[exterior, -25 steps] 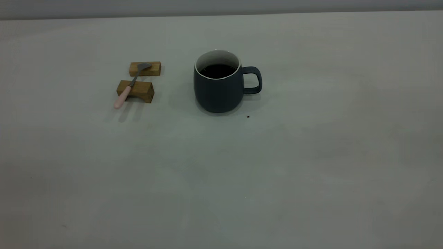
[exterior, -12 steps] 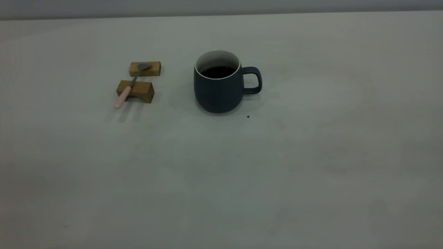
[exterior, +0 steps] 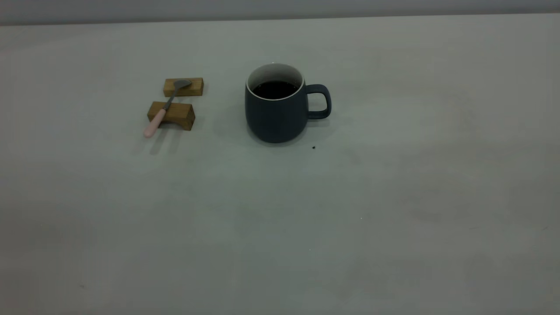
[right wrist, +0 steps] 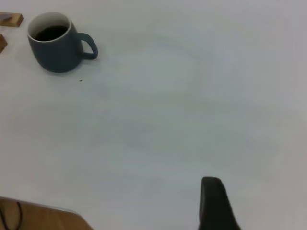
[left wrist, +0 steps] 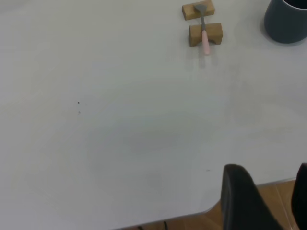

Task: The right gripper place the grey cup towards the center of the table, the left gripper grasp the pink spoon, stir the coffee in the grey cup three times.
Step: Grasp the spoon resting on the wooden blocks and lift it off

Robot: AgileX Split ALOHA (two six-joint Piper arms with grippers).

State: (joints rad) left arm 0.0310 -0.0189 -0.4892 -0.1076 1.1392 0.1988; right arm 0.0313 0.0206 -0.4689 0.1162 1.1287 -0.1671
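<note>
The grey cup [exterior: 275, 116] stands upright on the table [exterior: 280, 210], back of centre, its handle to the right and dark coffee [exterior: 275, 89] inside. To its left the pink spoon [exterior: 164, 109] lies across two wooden blocks, its pink handle toward the front. Neither gripper shows in the exterior view. In the left wrist view my left gripper [left wrist: 268, 167] is open over the table's near edge, far from the spoon [left wrist: 204, 29]. My right gripper [right wrist: 261, 184] shows one finger [right wrist: 214, 201] with bare table on both sides, far from the cup [right wrist: 57, 45].
The spoon rests on two small wooden blocks [exterior: 183, 86] [exterior: 173, 114]. A tiny dark speck [exterior: 313, 147] lies just front-right of the cup. The table's edge and a wooden floor [left wrist: 168, 223] show in the left wrist view.
</note>
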